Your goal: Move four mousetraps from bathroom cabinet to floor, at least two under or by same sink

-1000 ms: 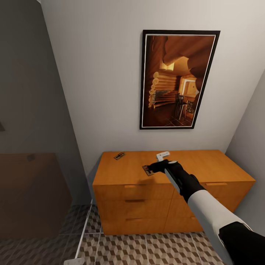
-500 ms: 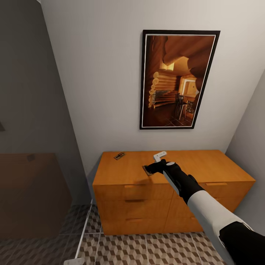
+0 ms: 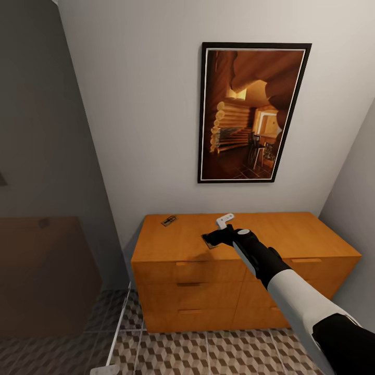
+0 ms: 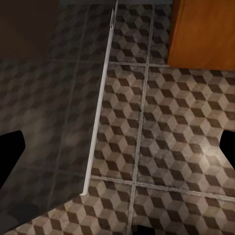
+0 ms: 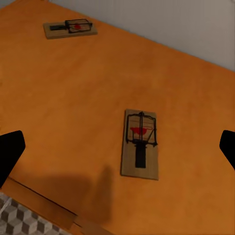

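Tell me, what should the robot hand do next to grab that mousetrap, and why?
Probably lower straight down. The right gripper hangs open above the near mousetrap, which lies flat on the cabinet between the spread fingers, not yet touched. Then it could close on it.

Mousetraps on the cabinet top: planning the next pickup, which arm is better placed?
Right. Its tool hangs open over the nearer mousetrap on the cabinet. The left tool faces only the bathroom floor, beside the cabinet.
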{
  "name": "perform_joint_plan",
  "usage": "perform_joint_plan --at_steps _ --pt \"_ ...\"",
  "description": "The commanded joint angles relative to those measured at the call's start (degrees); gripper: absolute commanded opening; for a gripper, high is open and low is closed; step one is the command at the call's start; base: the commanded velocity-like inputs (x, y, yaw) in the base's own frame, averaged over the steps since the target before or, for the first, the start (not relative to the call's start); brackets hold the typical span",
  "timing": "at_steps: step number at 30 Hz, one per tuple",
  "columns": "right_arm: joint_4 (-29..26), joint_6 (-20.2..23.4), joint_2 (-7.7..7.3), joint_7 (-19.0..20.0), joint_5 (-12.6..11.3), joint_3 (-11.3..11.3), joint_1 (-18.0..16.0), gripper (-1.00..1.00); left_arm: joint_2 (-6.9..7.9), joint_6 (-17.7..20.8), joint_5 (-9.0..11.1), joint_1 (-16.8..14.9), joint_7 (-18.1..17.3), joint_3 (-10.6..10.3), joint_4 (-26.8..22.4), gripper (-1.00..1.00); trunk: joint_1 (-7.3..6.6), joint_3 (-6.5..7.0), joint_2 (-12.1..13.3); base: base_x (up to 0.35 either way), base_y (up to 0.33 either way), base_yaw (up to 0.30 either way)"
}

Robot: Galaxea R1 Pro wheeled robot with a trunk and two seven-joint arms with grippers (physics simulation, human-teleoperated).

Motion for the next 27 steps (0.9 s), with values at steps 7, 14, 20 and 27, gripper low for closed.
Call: perform_joint_plan --at_steps 7,14,20,27 --pt "-0.1 -1.0 -0.60 1.8 -0.6 0.2 0.0 1.00 -0.04 -0.3 0.3 -0.1 0.1 -0.5 0.2 1.00 0.04 -0.13 -0.1 0.000 0.000 0.000" --pt "-0.1 -3.4 -1.04 4.0 -0.8 0.2 0.1 1.00 -0.06 -0.3 0.3 -0.1 0.1 -0.5 0.2 1.00 0.04 -0.13 -0.1 0.000 0.000 0.000" --pt "-0.1 -4.8 -1.19 7.4 -0.8 0.1 0.2 1.00 -0.06 -0.3 0.3 -0.1 0.1 -0.5 0.2 1.00 0.04 -0.13 -0.1 0.000 0.000 0.000" --pt "-0.1 -7.2 -2.63 10.0 -1.1 0.0 0.4 1.00 -0.04 -0.3 0.3 -0.1 0.1 -0.5 0.2 1.00 0.04 -0.13 -0.1 0.000 0.000 0.000"
